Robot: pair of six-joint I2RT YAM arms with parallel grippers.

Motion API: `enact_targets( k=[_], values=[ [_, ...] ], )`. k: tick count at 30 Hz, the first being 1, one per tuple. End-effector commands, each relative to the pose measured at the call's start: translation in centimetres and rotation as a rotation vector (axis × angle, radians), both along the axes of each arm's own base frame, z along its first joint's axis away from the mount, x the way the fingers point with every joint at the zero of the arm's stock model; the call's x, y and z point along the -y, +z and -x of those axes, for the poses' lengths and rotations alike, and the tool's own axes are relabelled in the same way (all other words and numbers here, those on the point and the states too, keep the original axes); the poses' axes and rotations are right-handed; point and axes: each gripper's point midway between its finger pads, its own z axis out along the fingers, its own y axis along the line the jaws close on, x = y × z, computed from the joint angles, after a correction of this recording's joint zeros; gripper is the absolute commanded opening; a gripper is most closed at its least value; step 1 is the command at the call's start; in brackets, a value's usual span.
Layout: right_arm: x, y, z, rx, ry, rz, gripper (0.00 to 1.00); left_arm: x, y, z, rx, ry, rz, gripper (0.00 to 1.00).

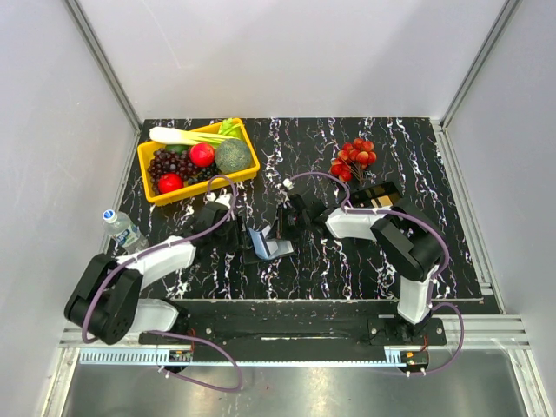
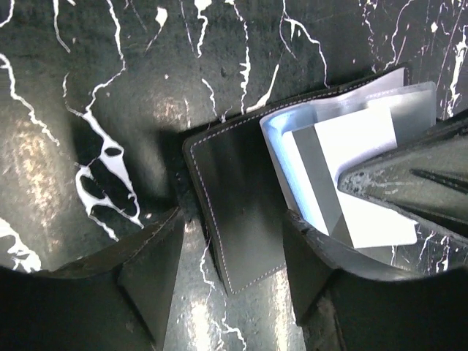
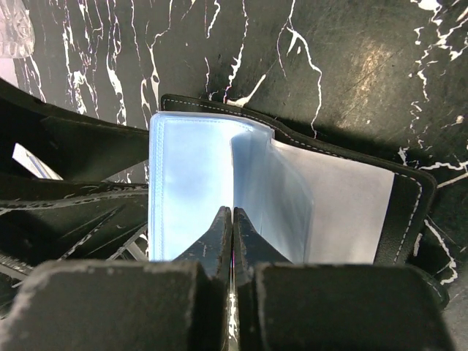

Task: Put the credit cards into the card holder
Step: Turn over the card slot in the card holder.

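Card holder (image 1: 265,245): middle of the bench (image 1: 347,265), between the two hands; it lies open with its black stitched cover on the bench and the pale blue-grey sleeve leaves raised.
Water bottle (image 1: 122,229): far left, on the edge of the marbled mat, lying tilted beside the left arm.
Yellow basket (image 1: 205,186): back left of the bench, filled with a leek, dark grapes, red fruit and a green vegetable.
Left hand (image 2: 232,248): fingers spread apart and gripping nothing; a corner of the black cover lies in the gap between them.
Right hand (image 3: 232,219): fingertips pressed together with no gap, at the edge of an upright clear leaf of the card holder, which runs straight in between them.
Right-hand pocket: a white panel shows through the plastic; whether it is a card cannot be told.
Red fruit cluster (image 1: 354,156): back of the bench, right of centre.
Black tray (image 1: 395,187): just beside the cluster, holding tan pieces.
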Motion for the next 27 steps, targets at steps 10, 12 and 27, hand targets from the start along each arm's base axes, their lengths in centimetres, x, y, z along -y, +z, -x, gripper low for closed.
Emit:
enact_targets(
  k=[10, 12, 27],
  values=[
    [0.1, -0.5, -0.8, 0.013, -0.031, 0.012, 0.00, 0.3, 2.4, -0.1, 0.099, 0.075, 0.150, 0.65],
    [0.0, -0.6, -0.6, 0.008, -0.025, 0.011, 0.00, 0.7, 2.4, -0.1, 0.097, 0.066, 0.173, 0.65],
    [-0.1, -0.6, -0.5, 0.002, -0.010, 0.010, 0.00, -0.5, 3.4, 0.2, 0.136, 0.136, 0.177, 0.70]
  ],
)
